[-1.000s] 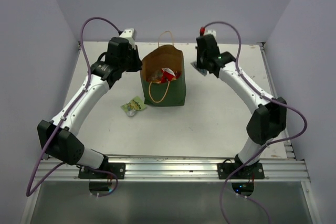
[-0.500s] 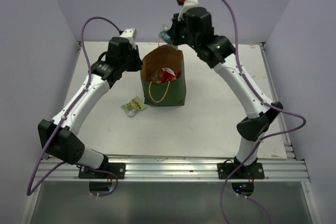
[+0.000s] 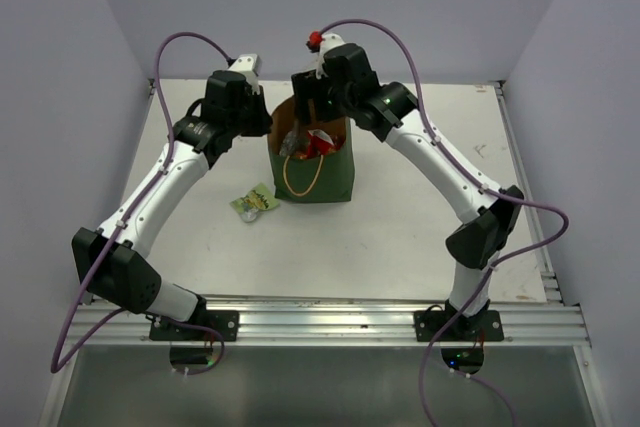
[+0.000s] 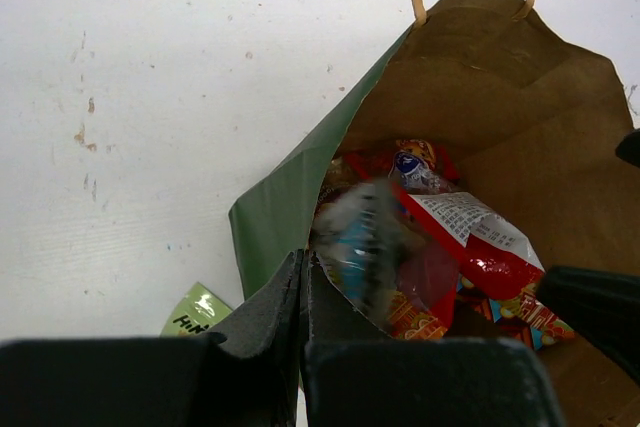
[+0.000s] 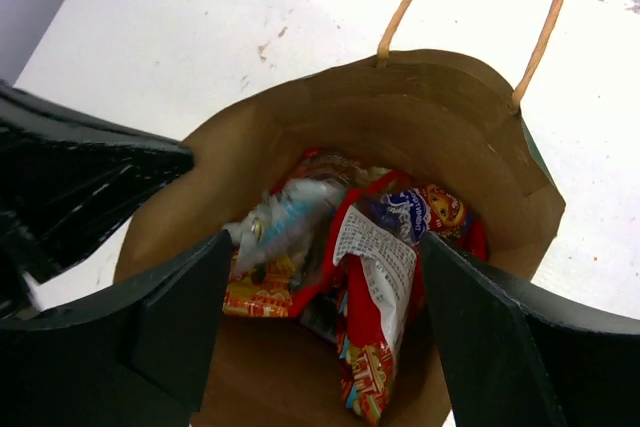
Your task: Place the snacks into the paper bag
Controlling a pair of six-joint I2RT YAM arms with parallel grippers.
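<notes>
The dark green paper bag point(image 3: 325, 175) stands upright mid-table, its mouth wide. My left gripper point(image 4: 303, 263) is shut on the bag's left rim point(image 4: 278, 215), holding it apart. Over the mouth hangs my right gripper point(image 5: 322, 247), open, with nothing between its fingers point(image 5: 170, 327). Inside the bag point(image 5: 400, 107) lies the large red candy bag point(image 5: 400, 287), also visible from the left wrist point(image 4: 470, 247). A blurred grey-blue packet point(image 5: 285, 217) lies on top of it, free of both grippers point(image 4: 360, 237). The yellow-green packet point(image 3: 255, 201) lies on the table by the bag's near left corner point(image 4: 195, 312).
The bag's tan loop handles point(image 3: 300, 175) hang at its front and back point(image 5: 545, 32). The white table point(image 3: 400, 217) is scuffed, with grey walls on three sides and a metal rail point(image 3: 330, 312) at the near edge.
My right arm swung from the back right of the table, lifting the grey-blue packet over the bag. Its jaws then opened and the packet dropped inside. The left arm stayed put.
</notes>
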